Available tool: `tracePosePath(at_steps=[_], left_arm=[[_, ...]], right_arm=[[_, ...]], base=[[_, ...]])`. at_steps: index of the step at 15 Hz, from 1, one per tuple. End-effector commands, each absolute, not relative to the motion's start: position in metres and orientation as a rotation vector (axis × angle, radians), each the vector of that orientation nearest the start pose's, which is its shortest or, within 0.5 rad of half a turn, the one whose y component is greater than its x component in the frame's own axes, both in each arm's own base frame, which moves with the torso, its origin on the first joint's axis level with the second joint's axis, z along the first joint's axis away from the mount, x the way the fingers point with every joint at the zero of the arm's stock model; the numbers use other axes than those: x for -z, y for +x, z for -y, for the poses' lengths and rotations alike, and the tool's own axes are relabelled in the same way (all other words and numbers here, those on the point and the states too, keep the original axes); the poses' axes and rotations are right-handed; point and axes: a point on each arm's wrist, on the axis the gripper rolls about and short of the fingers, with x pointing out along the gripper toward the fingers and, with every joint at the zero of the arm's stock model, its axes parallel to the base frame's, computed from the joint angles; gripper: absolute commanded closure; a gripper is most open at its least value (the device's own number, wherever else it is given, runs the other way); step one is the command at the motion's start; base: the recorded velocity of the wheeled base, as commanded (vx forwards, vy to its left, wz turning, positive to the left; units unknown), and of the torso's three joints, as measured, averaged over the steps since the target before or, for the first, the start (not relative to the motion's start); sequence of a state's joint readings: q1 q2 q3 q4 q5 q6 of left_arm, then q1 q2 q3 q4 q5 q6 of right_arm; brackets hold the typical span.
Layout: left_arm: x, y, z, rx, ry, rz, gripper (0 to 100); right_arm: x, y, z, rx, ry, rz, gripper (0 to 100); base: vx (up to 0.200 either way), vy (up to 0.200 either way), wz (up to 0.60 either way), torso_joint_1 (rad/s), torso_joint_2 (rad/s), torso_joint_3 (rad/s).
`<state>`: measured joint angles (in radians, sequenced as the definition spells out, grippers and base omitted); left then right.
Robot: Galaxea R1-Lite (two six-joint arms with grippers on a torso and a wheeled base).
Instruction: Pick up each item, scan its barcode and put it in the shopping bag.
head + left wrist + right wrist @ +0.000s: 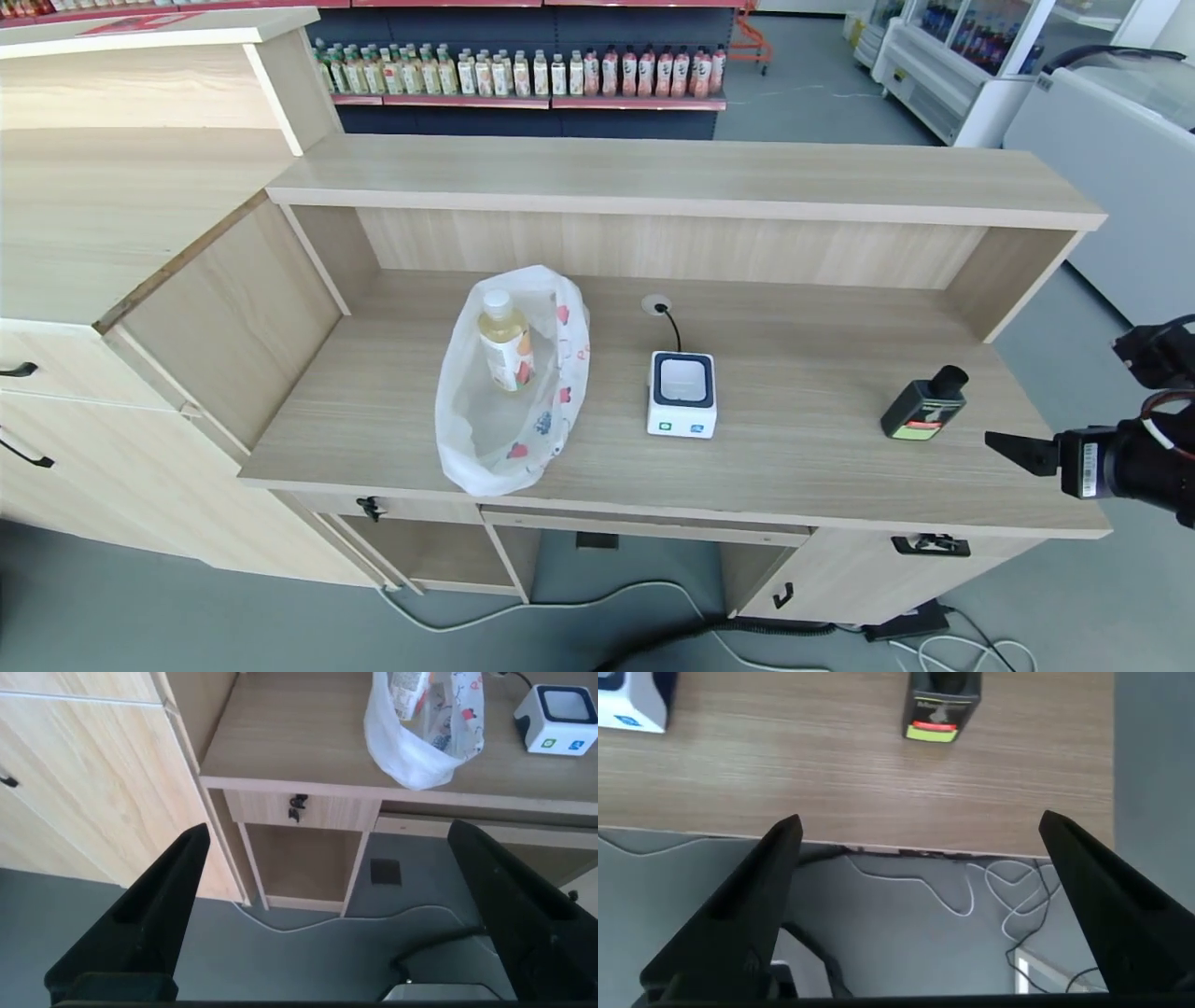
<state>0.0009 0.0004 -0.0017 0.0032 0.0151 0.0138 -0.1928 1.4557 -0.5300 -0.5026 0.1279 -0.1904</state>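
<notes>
Head view: a dark bottle (922, 406) stands on the desk (794, 467), right of the scanner (682, 393). A yellow bottle (505, 341) sits in the bag (485, 467). The right pincer (920, 915) is spread wide and empty, off the desk's front edge near the dark bottle. The left pincer (327, 915), equally spread and empty, hangs low before the desk's left corner.

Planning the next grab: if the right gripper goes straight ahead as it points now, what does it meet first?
Probably the dark bottle on the counter, roughly ahead of the open right gripper; height is unclear.
</notes>
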Motion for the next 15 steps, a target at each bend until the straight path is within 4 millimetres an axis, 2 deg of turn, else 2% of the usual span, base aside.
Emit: tracePosePath(at_steps=[1, 4, 6, 10, 13, 15], left_arm=[[-0.076, -0.023, 0.000, -0.017, 0.014, -0.002, 0], [-0.076, -0.023, 0.000, -0.017, 0.014, -0.002, 0], [-0.076, -0.023, 0.000, -0.017, 0.014, -0.002, 0], [-0.076, -0.023, 0.000, -0.018, 0.011, -0.002, 0], [-0.076, -0.023, 0.000, -0.018, 0.006, -0.002, 0], [-0.076, -0.023, 0.000, -0.018, 0.006, -0.002, 0]], right_arm=[[-0.148, 0.228, 0.052, 0.049, -0.151, -0.484, 0], [-0.140, 0.245, 0.066, 0.073, -0.269, -0.530, 0], [-0.135, 0.259, 0.067, 0.047, -0.313, -0.546, 0], [-0.113, 0.288, 0.034, -0.122, -0.364, -0.593, 0], [-0.103, 0.315, 0.011, -0.222, -0.406, -0.582, 0], [-0.101, 0.329, 0.006, -0.246, -0.442, -0.569, 0]], base=[[0.000, -0.200, 0.00, 0.002, 0.00, 0.002], [0.000, -0.200, 0.00, 0.001, 0.00, 0.004], [0.000, -0.200, 0.00, 0.010, 0.00, 0.002], [0.000, -0.200, 0.00, 0.004, 0.01, 0.005], [0.000, 0.000, 0.00, 0.000, 0.00, 0.000], [0.000, 0.000, 0.00, 0.000, 0.00, 0.000]])
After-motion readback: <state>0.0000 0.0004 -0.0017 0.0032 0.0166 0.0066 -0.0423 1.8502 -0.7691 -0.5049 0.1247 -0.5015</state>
